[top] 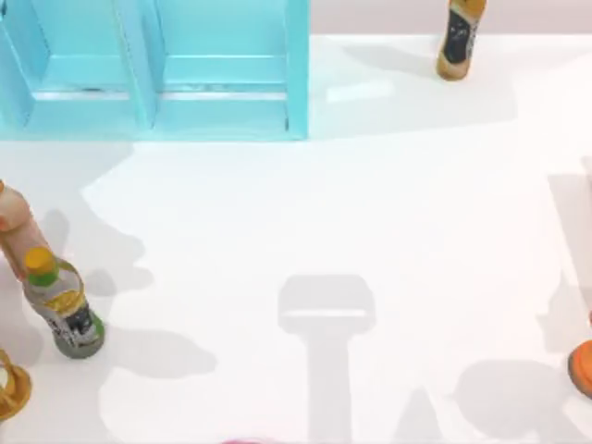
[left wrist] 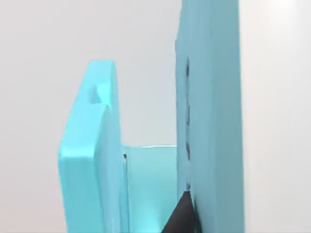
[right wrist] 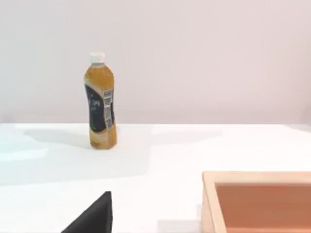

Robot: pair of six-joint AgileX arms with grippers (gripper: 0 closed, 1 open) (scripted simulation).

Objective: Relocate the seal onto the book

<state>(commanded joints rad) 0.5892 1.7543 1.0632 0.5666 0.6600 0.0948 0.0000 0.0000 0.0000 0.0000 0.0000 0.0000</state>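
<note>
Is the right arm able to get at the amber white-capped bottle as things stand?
Probably yes: the bottle stands upright in the open, with bare table between it and the right wrist camera; the orange box lies off that line.

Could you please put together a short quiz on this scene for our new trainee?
1. True or false: the shelf sits in the top left part of the top view.
2. In the right wrist view, what colour is the amber bottle's cap? A) white B) yellow C) red
3. Fill in: the yellow-capped bottle is on the top view's ___ side.
Key: 1 true; 2 A; 3 left.
</note>
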